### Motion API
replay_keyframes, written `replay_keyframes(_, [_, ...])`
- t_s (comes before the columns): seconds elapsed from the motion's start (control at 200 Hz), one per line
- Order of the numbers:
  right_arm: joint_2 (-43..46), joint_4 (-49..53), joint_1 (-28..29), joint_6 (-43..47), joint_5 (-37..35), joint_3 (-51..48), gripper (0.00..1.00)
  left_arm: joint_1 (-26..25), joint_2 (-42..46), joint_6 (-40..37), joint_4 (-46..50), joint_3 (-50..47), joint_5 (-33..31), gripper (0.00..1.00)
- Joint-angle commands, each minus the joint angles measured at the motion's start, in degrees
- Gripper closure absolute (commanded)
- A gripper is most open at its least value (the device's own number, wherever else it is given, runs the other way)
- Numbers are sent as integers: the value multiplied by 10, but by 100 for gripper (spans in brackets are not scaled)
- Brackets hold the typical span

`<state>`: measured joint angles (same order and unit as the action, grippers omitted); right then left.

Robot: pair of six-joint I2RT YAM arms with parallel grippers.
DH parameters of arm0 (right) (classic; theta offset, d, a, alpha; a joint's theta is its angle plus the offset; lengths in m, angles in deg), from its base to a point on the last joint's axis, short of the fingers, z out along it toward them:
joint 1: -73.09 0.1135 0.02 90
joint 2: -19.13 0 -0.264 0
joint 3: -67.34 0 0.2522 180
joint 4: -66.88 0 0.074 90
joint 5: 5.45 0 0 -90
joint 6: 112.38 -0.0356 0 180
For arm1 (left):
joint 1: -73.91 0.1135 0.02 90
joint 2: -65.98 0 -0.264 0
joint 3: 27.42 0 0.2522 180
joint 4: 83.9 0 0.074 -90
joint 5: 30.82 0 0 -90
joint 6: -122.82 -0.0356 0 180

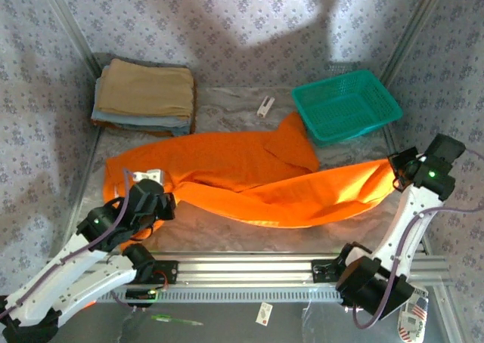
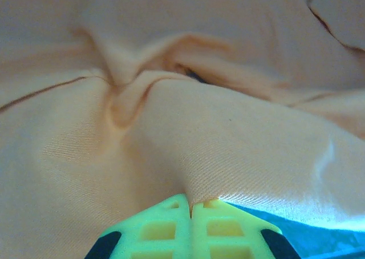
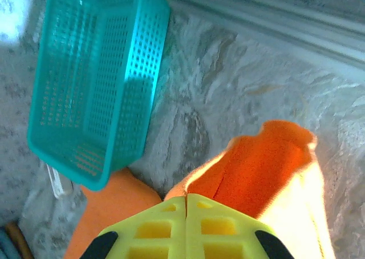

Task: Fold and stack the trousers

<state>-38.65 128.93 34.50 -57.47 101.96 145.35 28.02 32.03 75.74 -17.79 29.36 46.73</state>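
Top external view: the trousers point(image 1: 249, 173) stretch across the table point(image 1: 227, 109) from the left pincer point(image 1: 151, 183) to the right pincer point(image 1: 393, 169). The left pincer is raised well above the table at the left end. Its tips are hidden under the wrist here, so the grip is hard to judge from above. The right pincer holds one leg's end lifted off the table, and the cloth sags down and leftward from it. The basket point(image 1: 333, 86) stands beyond the right pincer, slightly to its left. A pile of folded cloths point(image 1: 144, 94) lies well beyond the left pincer, in the back corner.

In the left wrist view, the fingers point(image 2: 165, 230) are pressed together, with a ridge of washed-out orange fabric pinched at the seam between their tips. Creased cloth rises ahead of them.

In the right wrist view, the fingers point(image 3: 154, 230) are likewise together, clamped on the orange cloth that spreads up and right from the tips. The basket is ahead and to the left.
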Motion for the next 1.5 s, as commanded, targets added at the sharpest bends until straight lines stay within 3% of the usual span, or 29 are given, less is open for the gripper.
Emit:
replay_keyframes(0.0, [-1,7,-29,-5,29,27,100,-37,14,-26,-68,-14,93,100])
replay_keyframes(0.085, [2,0,-43,-5,23,16,100,-79,21,-35,-91,-32,135,100])
replay_keyframes(0.155, [-1,-7,-45,-24,2,4,99,-104,22,-43,-107,-43,174,84])
replay_keyframes(0.215, [-5,-3,-45,-26,-8,-5,82,-119,25,-49,-109,-45,201,64])
replay_keyframes(0.26, [-7,3,-45,-25,-13,-7,59,-127,33,-55,-109,-43,219,46])
replay_keyframes(0.36, [11,10,-33,-24,-28,-5,46,-132,75,-70,-118,-30,259,32])
replay_keyframes(0.43, [31,20,-12,-23,-55,0,38,-132,109,-75,-103,-11,212,28])
replay_keyframes(0.53, [59,6,53,-34,-62,-25,38,-130,115,-45,-51,8,31,17])
replay_keyframes(0.62, [72,-24,168,-60,-78,-82,40,-120,66,38,-2,0,-109,18])
replay_keyframes(0.69, [77,-59,277,-92,-100,-141,46,-96,16,133,25,-23,-157,15])
replay_keyframes(0.755, [78,-104,376,-123,-126,-201,59,-60,-20,208,8,-63,-134,17])
replay_keyframes(0.785, [75,-123,419,-140,-145,-229,70,-42,-33,235,-10,-85,-114,16])
replay_keyframes(0.819, [70,-149,467,-157,-162,-257,82,-23,-43,253,-40,-112,-89,17])
replay_keyframes(0.884, [45,-177,537,-177,-193,-291,98,17,-57,275,-87,-156,-53,20])
replay_keyframes(0.944, [17,-204,580,-190,-199,-318,100,50,-62,296,-121,-188,-31,24])
replay_keyframes(1.139, [-34,-254,624,-215,-195,-369,100,121,-33,347,-168,-268,-18,34])
replay_keyframes(1.369, [-16,-216,600,-200,-202,-363,100,322,-82,277,-244,-303,117,41])
replay_keyframes(1.494, [20,-188,582,-192,-199,-353,100,366,-152,235,-258,-263,116,44])
